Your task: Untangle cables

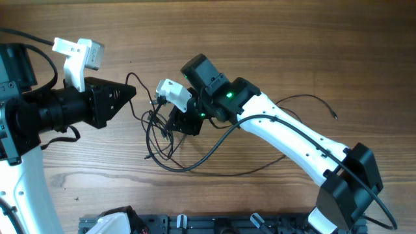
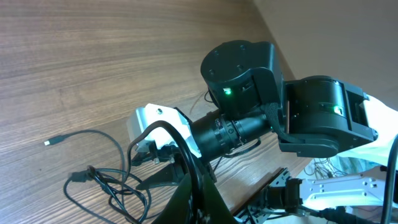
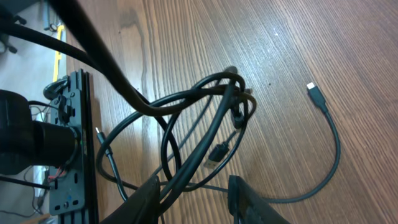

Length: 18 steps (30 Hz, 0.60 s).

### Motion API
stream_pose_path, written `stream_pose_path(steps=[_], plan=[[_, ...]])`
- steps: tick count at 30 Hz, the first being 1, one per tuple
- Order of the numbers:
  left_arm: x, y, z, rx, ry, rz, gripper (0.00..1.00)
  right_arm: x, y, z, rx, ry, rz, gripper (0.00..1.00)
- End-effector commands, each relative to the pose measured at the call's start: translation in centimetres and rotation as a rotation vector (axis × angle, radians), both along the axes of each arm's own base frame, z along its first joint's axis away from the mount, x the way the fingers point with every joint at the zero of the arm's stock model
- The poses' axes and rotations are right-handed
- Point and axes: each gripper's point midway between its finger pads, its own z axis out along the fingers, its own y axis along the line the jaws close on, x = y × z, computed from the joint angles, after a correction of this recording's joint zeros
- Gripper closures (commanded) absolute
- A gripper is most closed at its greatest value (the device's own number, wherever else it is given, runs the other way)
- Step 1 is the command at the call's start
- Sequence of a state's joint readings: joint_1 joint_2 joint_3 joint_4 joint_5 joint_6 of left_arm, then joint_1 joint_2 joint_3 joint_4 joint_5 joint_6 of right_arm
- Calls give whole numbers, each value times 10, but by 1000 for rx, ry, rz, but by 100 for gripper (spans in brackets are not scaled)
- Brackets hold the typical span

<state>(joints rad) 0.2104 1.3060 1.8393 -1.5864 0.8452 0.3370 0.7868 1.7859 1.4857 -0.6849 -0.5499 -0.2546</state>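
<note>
The cables (image 1: 162, 140) are thin black cords in a loose tangle on the wood table, between the two grippers. My left gripper (image 1: 132, 93) sits just left of the tangle; in the left wrist view its jaws (image 2: 199, 202) are shut on one cord (image 2: 163, 127) that arcs up from them. My right gripper (image 1: 170, 127) is over the tangle with its fingers (image 3: 196, 199) open, and several cords (image 3: 205, 118) pass between them, close to the left finger. Small plug tips show in the wrist views (image 3: 316, 95) (image 2: 55, 141).
One long cord (image 1: 260, 166) loops out toward the right arm, and a thin cord with a small tip lies at the far right (image 1: 335, 116). A black rail (image 1: 214, 224) runs along the table's front edge. The right arm (image 1: 292, 140) crosses the table's right half.
</note>
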Motion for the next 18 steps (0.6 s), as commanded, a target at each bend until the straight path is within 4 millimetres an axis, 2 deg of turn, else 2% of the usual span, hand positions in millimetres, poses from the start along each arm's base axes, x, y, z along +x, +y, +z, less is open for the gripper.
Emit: stream_pose_path(steps=[1,3,6,7,8,13,15,18], plan=[[-1,-1,4,-2,-9,1,95,-12,12,-18,-9,60,22,64],[-1,-1,4,-2,-9,1,95,-17,17,-24,-16,77,24,67],[-1,-1,3,-2,-7,1,96,-23,23,-30,-26,87,40,66],[-1,-1,3,-2,-7,1,95,-24,24,-30,-24,85,43,76],[-1,-1,3,-2,-7,1,96,-22,24,-30,-26,79,36,94],[-2,0,2,0,1,3,95,-1,16,-34,-90,38,-92,96],[-3,3,-2,23,20,18,95,10,9,-18,-79,18,-155,96],[-8,8,-12,61,69,43,96,17,1,27,-3,-52,-190,96]])
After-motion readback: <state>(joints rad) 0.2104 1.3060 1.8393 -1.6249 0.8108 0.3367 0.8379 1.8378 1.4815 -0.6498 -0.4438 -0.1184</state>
